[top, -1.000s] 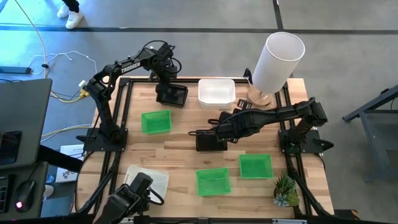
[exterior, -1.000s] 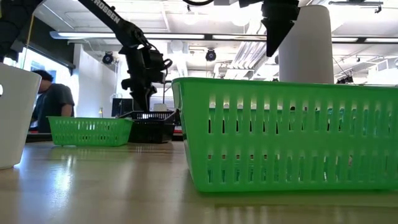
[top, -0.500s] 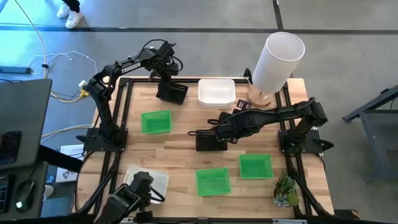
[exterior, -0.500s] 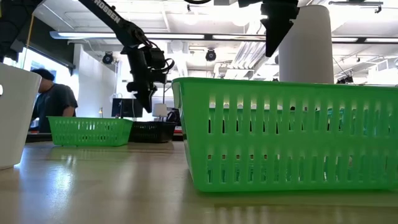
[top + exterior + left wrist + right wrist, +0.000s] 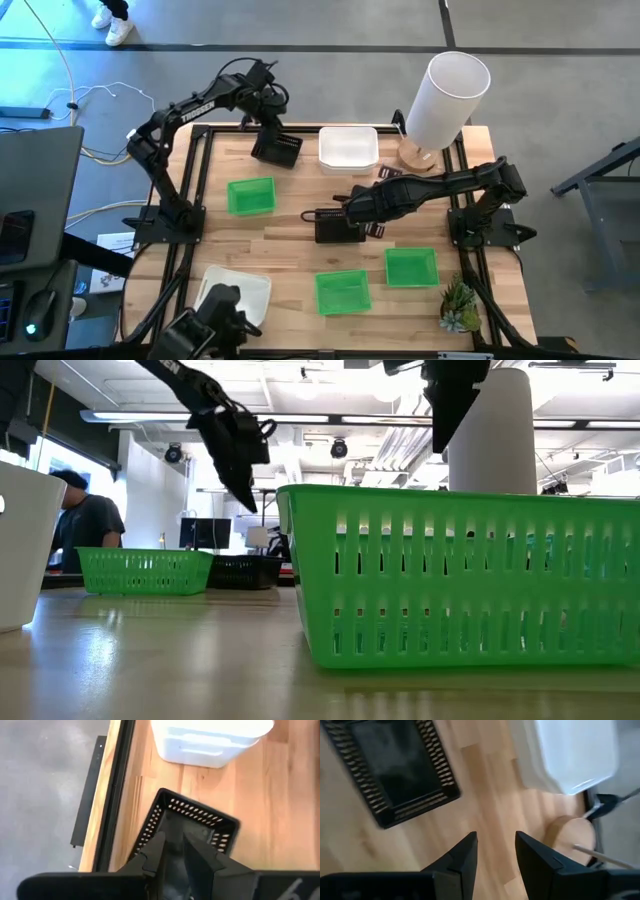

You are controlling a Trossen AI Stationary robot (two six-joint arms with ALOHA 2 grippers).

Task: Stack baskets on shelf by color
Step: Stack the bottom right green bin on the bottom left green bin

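A black slotted basket (image 5: 278, 148) (image 5: 187, 827) sits flat on the table near the far edge. My left gripper (image 5: 268, 118) (image 5: 175, 852) (image 5: 243, 485) hovers open above it, clear of it. Beside it stands a white basket (image 5: 348, 147) (image 5: 212, 737). A second black basket (image 5: 338, 227) (image 5: 395, 770) rests mid-table. My right gripper (image 5: 358, 212) (image 5: 495, 855) hangs open over bare wood next to it. Green baskets lie at the left (image 5: 250, 195) and near the front (image 5: 343, 291) (image 5: 411, 267). Another white basket (image 5: 235, 295) sits at the near left corner.
A tall white cylinder (image 5: 445, 95) stands on a round wooden base (image 5: 570, 837) at the far right corner. A small plant (image 5: 460, 308) sits at the near right corner. Dark frame rails run along the table's edges. A person (image 5: 85, 520) shows in the room behind.
My left gripper has risen straight up from the far black basket and now stands clear above it. That basket stood higher in the low view a second ago and has settled flat, a little nearer the far edge.
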